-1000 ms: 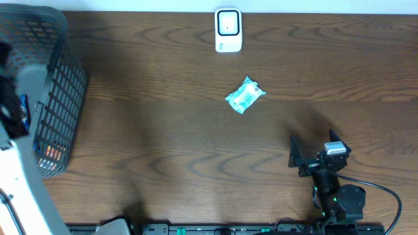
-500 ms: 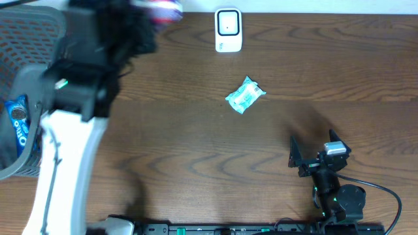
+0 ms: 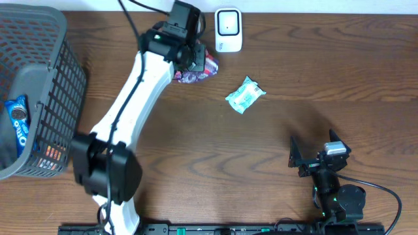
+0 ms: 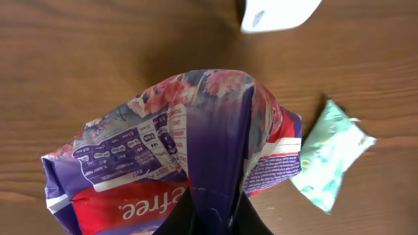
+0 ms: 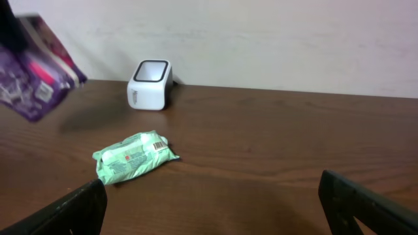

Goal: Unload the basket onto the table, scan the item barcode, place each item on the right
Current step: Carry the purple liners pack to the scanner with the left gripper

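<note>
The left hand [image 3: 194,59] is clenched on a purple flowered packet [image 4: 163,156], holding it above the table [image 3: 326,78] just left of the white scanner [image 3: 228,29]. A green packet [image 3: 245,95] lies near the scanner. Well apart from the scanner, the right hand [image 3: 314,152] gapes, holding nothing.

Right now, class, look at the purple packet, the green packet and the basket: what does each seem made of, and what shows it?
The purple packet: thin glossy plastic film, creased, with sheen over print. The green packet: likely soft plastic wrap, wrinkled and faintly shiny. The basket: probably moulded plastic, matte grey, with a rigid grid wall.
</note>
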Controlling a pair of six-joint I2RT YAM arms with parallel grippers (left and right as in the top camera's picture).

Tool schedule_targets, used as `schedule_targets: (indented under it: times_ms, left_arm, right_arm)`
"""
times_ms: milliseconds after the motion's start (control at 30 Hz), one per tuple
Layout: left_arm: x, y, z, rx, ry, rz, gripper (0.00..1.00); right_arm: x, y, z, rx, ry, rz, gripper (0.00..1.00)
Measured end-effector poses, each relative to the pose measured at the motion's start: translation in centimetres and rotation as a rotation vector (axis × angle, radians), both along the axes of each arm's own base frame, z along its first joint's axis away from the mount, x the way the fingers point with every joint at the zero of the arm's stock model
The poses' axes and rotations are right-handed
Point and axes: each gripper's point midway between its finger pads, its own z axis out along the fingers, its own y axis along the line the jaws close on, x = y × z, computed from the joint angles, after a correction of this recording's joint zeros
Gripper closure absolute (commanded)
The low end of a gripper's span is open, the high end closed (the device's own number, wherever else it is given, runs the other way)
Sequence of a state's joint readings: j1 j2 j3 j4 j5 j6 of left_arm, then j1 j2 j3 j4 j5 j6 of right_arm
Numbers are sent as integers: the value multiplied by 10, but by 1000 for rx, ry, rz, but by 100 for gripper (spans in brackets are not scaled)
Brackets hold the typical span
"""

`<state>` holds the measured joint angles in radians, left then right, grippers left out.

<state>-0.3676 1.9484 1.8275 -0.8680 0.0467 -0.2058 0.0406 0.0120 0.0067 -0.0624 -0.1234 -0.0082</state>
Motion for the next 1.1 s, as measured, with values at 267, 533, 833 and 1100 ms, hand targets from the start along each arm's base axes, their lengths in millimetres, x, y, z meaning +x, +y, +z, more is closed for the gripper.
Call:
schedule_targets:
  times_ms: [267, 533, 833, 1100]
  left_arm:
    - [31, 12, 8, 68, -133, 75, 93]
    - [29, 26, 4, 129, -126, 114, 92]
    - [-15, 33, -55, 116, 93, 186, 73]
    - [-38, 12, -61, -2, 213, 155, 57]
  right_arm:
    - [0, 0, 0, 0, 0, 0, 1]
    - [0, 0, 0, 0, 0, 0, 1]
    - [0, 0, 0, 0, 0, 0, 1]
    - [0, 0, 0, 0, 0, 0, 1]
